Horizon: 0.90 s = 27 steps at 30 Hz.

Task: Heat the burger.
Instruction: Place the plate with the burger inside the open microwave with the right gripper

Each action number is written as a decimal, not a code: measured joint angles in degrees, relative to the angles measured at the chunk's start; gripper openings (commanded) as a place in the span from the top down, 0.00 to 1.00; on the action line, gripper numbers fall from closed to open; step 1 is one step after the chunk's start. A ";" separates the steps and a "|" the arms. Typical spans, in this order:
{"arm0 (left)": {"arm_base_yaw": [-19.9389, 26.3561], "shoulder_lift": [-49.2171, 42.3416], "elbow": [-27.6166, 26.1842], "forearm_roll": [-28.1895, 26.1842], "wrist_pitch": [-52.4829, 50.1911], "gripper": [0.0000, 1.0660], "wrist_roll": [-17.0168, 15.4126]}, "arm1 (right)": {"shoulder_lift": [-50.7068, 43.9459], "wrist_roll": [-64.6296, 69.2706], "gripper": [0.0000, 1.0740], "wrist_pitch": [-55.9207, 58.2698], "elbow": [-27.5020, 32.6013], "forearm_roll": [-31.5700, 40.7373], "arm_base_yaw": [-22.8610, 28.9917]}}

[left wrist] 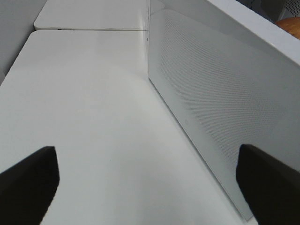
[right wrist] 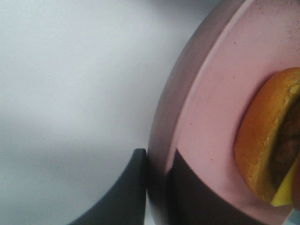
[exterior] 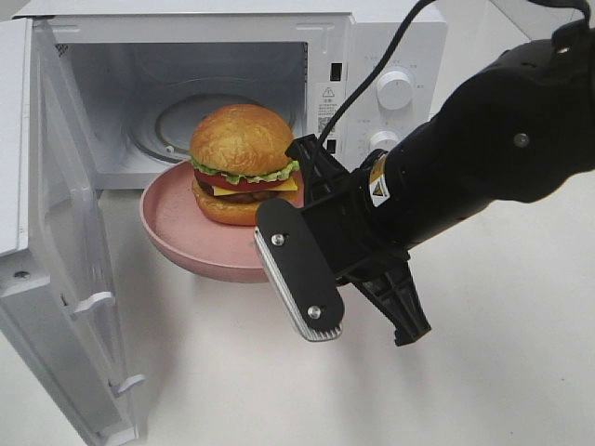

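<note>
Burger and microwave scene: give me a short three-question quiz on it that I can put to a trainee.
1. True or false: the microwave has its door standing open.
2. Fill in: the burger sits on a pink ___.
3. The right gripper is shut on: A the burger, B the rim of the plate, C the door.
Key: 1 true; 2 plate; 3 B.
</note>
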 measured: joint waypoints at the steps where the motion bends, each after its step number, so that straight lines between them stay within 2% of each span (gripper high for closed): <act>1: 0.00 0.00 0.00 0.00 0.00 0.08 0.00 | 0.00 0.00 1.00 0.00 0.00 0.00 0.00; 9: 0.00 0.00 0.00 0.00 0.00 0.08 0.00 | 3.72 1.83 1.00 -2.41 -3.90 -0.52 0.00; 24: 0.00 0.00 0.00 0.00 0.00 0.08 0.00 | 11.63 9.80 1.00 -2.52 -12.83 -10.54 0.00; 27: 0.00 0.00 0.00 0.00 0.00 0.08 0.00 | 11.97 9.91 1.00 -2.52 -13.29 -10.77 0.00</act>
